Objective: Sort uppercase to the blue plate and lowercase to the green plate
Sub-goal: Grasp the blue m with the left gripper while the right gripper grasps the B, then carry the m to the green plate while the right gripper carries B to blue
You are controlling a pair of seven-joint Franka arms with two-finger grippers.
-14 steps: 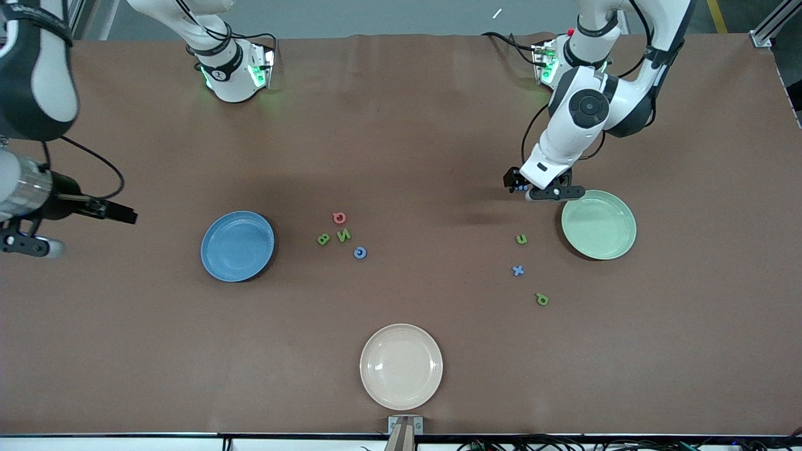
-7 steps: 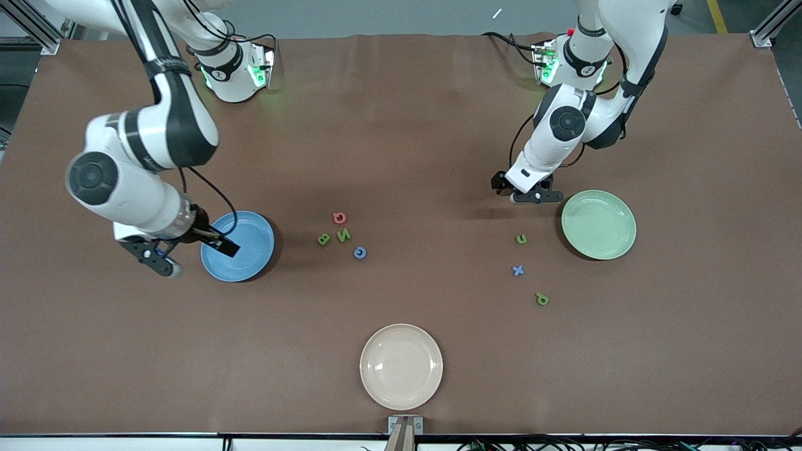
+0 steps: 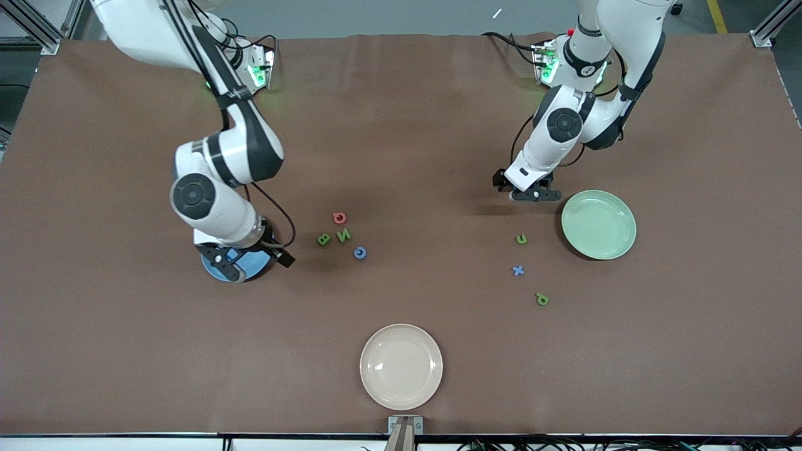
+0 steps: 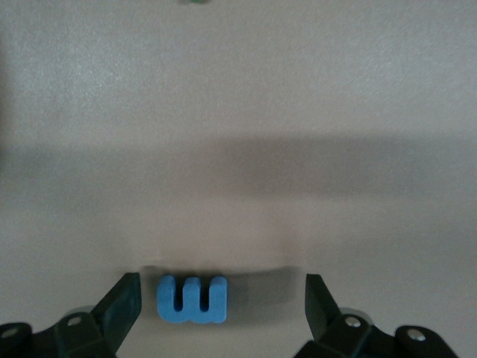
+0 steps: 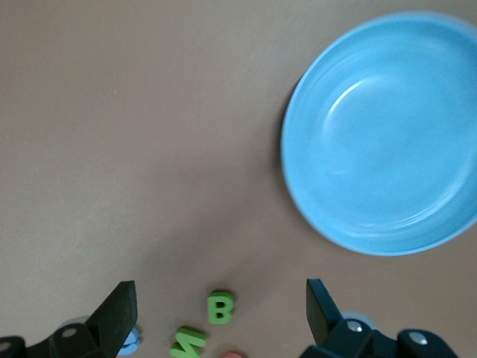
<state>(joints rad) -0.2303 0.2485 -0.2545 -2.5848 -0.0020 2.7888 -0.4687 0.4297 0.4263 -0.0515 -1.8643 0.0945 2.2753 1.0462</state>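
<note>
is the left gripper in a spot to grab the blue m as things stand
Probably yes. In the left wrist view the blue m lies flat on the table between the open fingers of the left gripper, with nothing else near it. The m sits closer to one finger, so a small centring shift may help.

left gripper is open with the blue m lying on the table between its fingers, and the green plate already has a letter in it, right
Not quite. The green plate holds no letter, as the front view shows. The rest stands: in the left wrist view the left gripper is open, with the blue m on the table between its fingers.
</note>
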